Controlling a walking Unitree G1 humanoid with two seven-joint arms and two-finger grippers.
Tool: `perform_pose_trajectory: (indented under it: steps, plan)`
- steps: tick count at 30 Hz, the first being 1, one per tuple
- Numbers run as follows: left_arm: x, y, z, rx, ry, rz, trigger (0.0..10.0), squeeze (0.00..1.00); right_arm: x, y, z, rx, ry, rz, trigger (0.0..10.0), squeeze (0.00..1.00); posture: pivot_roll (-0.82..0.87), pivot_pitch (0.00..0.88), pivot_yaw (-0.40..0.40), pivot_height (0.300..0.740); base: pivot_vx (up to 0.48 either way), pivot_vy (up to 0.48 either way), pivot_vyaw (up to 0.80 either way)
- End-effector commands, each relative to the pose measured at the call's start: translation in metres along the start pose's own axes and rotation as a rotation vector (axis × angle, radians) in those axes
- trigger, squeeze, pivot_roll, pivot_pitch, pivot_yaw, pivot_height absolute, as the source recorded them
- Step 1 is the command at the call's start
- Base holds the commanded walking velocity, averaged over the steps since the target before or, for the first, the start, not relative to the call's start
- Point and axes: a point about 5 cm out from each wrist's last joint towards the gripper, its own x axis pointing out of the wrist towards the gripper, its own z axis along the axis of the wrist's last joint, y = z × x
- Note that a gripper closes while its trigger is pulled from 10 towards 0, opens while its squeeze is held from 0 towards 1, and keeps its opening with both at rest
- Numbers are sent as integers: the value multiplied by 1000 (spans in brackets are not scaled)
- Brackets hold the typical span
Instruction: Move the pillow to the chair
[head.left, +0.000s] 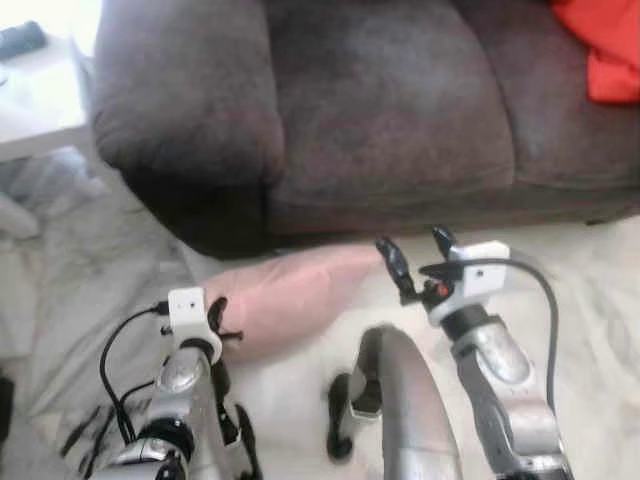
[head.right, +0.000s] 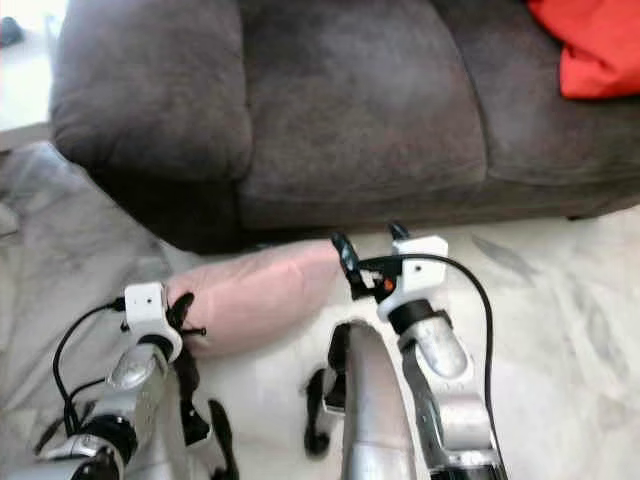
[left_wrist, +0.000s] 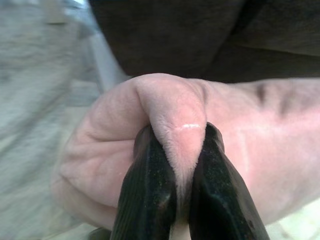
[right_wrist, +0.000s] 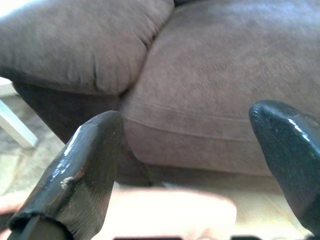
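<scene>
Both head cameras look forward and down from above the arms, sharing the dark sofa (head.left: 380, 120), the pink pillow (head.left: 290, 295) in the left gripper and an orange cloth (head.right: 590, 45); the right eye's picture sits slightly shifted. The left wrist camera looks along its hand (left_wrist: 182, 170), very near the pillow. The right wrist camera faces the sofa front from low down, close.
</scene>
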Motion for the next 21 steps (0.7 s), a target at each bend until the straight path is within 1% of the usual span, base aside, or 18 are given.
perform_pose_trajectory:
  steps: [1, 3, 7, 8, 10, 11, 14, 19, 21]
  plan:
    - [-2, 1, -5, -17, 18, 7, 10000, 0, -6, -7, -9, -7, 30, -29, 10000, 0, -66, 242, -51, 542, -300, 0, 0]
    - [0, 1, -1, -3, 6, -4, 10000, 0, -1, -11, -10, -12, 23, -38, 10000, 0, -56, 205, -44, 542, -304, 0, 0]
    - [2, 0, 5, 16, -16, -15, 10000, 0, 2, -14, -11, -21, 17, -45, 10000, 0, -44, 173, -36, 542, -291, 0, 0]
    - [3, 0, 9, 41, -39, -29, 10000, 0, 3, -16, -11, -26, 13, -50, 10000, 0, -38, 158, -31, 542, 0, 0, 0]
    - [3, 0, 11, 51, -45, -34, 10000, 0, 4, -17, -12, -26, 11, -51, 10000, 0, -36, 154, -29, 542, 0, 0, 0]
    - [4, -1, 13, 59, -57, -44, 10000, 0, 6, -17, -14, -27, 9, -54, 10000, 0, -28, 130, -21, 542, 0, 0, 0]
    - [4, 0, 20, 91, -93, -66, 10000, 0, 11, -16, -14, -26, -4, -54, 10000, 0, -19, 100, -11, 542, 0, 0, 0]
    - [5, 2, 29, 110, -135, -79, 10000, 0, 15, -16, -16, -24, -11, -59, 10000, 0, -8, 74, -4, 542, 0, 0, 0]
    - [4, 6, 35, 114, -161, -66, 10000, 0, 18, -17, -17, -30, -10, -63, 10000, 0, 0, 54, 3, 542, 0, 0, 0]
